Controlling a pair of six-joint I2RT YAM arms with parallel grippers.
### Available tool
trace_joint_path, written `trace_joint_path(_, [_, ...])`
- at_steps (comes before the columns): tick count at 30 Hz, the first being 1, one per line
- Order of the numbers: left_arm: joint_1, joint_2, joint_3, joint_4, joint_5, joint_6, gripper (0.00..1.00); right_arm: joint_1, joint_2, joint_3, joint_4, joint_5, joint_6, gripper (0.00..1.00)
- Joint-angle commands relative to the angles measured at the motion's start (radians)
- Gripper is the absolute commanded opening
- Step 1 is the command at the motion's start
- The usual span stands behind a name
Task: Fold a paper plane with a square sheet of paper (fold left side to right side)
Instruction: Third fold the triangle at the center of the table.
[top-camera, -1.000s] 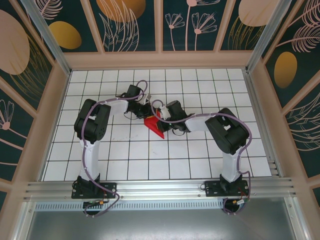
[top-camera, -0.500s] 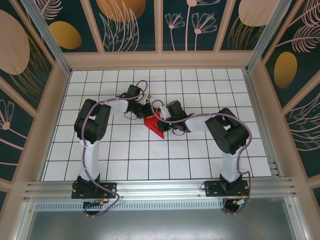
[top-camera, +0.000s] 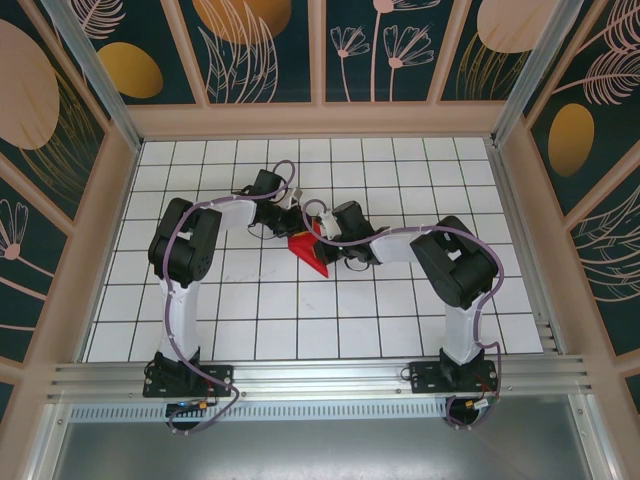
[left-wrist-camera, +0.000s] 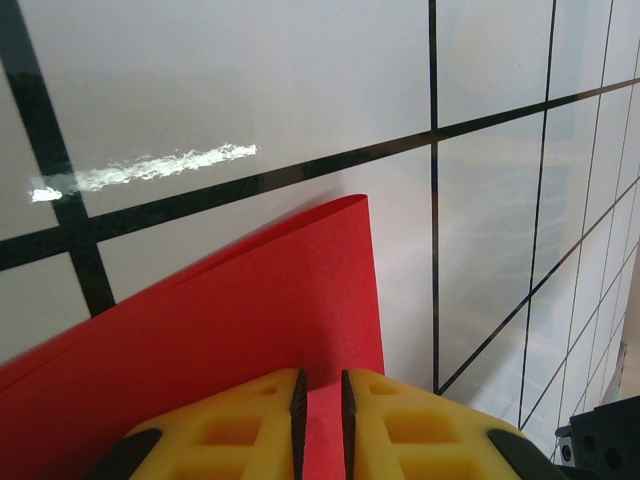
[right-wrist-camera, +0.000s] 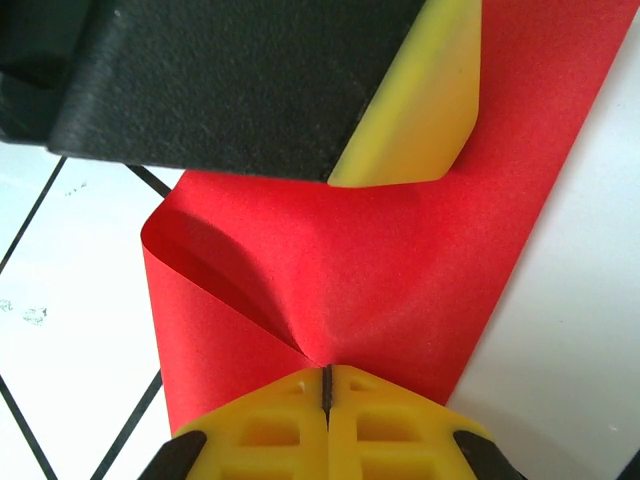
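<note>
Nothing's budged in the last second. The square sheet of paper (top-camera: 310, 251) sits mid-tabletop (top-camera: 260, 320) between both hands. The left hand (left-wrist-camera: 320, 405) is slightly open at its left side and the right hand (right-wrist-camera: 327, 385) is pinching the opposite side. I reckon the left side travels rightward.

There is one square sheet of paper (top-camera: 312, 255), mid-frame, and two grippers: left gripper (left-wrist-camera: 320, 385) and right gripper (right-wrist-camera: 326, 378)

Both my arms bend inward, wrists close together mid-table. My left gripper (left-wrist-camera: 320, 388) is slightly open at the square sheet of paper (left-wrist-camera: 250, 300); my right gripper (right-wrist-camera: 327, 384) pinches the same sheet, fingers pressed together.
</note>
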Motion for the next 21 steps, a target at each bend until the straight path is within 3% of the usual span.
trace_joint_path(1, [-0.019, 0.057, -0.011, -0.029, -0.023, 0.023, 0.21, -0.009, -0.010, 0.009, -0.034, 0.013, 0.021, 0.00])
trace_joint_path(21, [-0.019, 0.052, -0.013, -0.028, -0.021, 0.021, 0.21, -0.009, 0.008, 0.023, -0.077, 0.038, 0.010, 0.00])
